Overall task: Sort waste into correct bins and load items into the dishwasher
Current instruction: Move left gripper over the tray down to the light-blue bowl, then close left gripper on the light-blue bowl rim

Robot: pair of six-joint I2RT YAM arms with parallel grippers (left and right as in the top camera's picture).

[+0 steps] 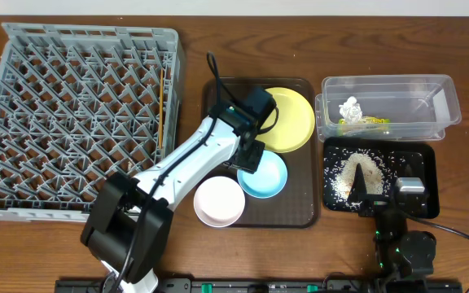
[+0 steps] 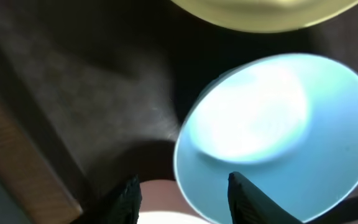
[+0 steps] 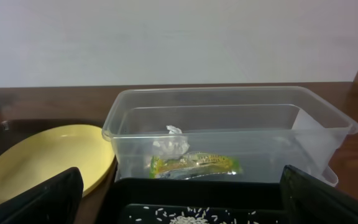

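My left gripper (image 1: 251, 156) hangs over the brown tray, half open and astride the near rim of the light blue bowl (image 2: 278, 124). One finger (image 2: 244, 196) is over the bowl's inside. The other (image 2: 128, 196) is outside, with a gap to the rim. The pinkish-white bowl (image 1: 219, 201) and the yellow plate (image 1: 287, 118) lie beside it. Chopsticks (image 1: 163, 106) rest in the grey dishwasher rack (image 1: 72, 114). The tissue (image 3: 171, 143) and wrapper (image 3: 194, 165) are in the clear tub (image 3: 229, 112). Rice (image 1: 361, 171) lies on the black tray (image 1: 426, 163). My right gripper (image 3: 179, 208) stands wide open over that tray's near edge, holding nothing.
The brown serving tray (image 1: 300, 212) holds the plate and both bowls between the rack and the two bins. The left arm stretches from the table's front edge across the tray's left side. A white wall stands behind the tub.
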